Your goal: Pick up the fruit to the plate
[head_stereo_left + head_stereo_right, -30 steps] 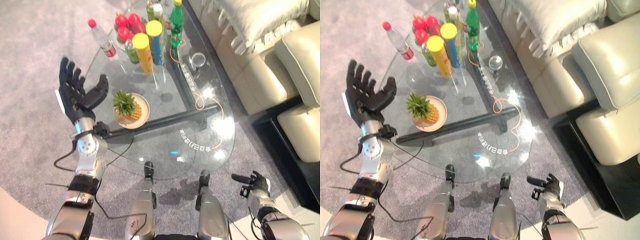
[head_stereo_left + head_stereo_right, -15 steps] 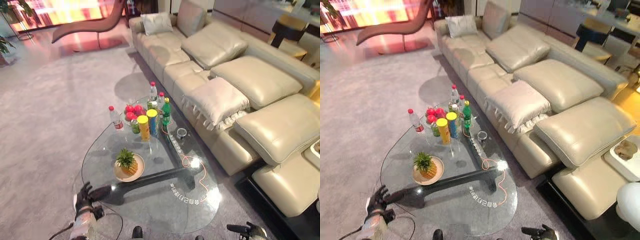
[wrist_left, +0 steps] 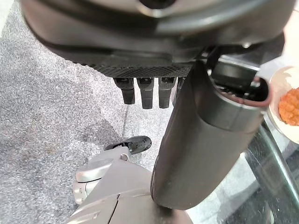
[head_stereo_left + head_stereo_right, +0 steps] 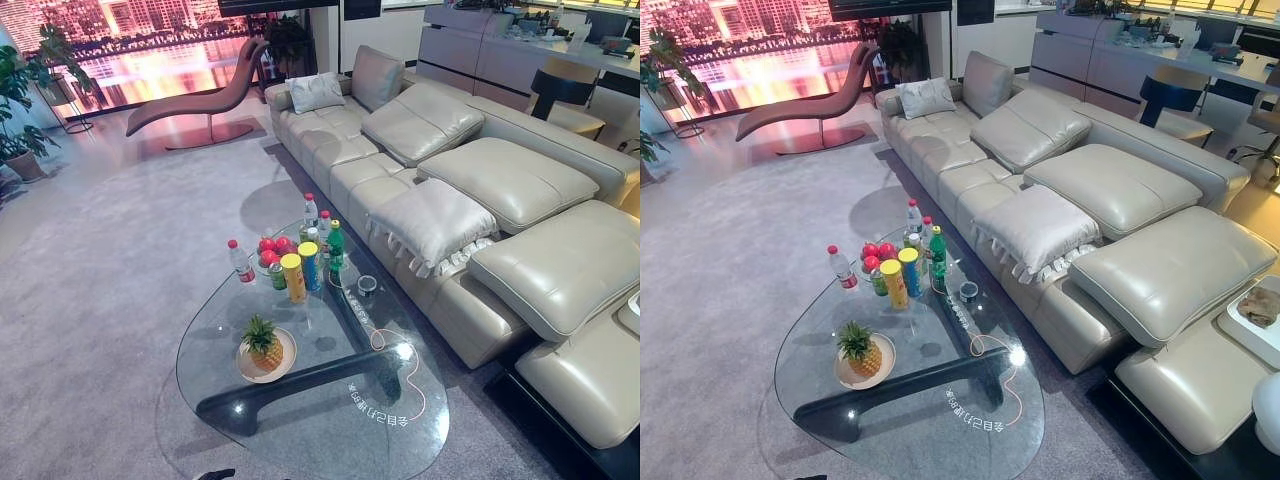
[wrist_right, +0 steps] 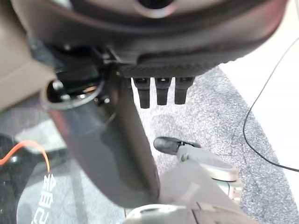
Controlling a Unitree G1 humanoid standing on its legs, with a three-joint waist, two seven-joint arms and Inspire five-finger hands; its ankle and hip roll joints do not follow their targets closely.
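The left hand [image 3: 205,140] and right hand [image 5: 103,149] each hang beside the clear glass coffee table [image 4: 400,420], fingers straight, holding nothing. On that table the small yellow pineapple [image 4: 264,346] stands upright on the round beige plate [image 4: 250,368], near red apples [image 4: 272,247].

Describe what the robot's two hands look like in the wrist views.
The left hand is dark and glossy, with a thick rounded thumb and a row of short black fingers below a finely ribbed black edge. The right hand looks the same: dark smooth thumb, black fingers in a row.
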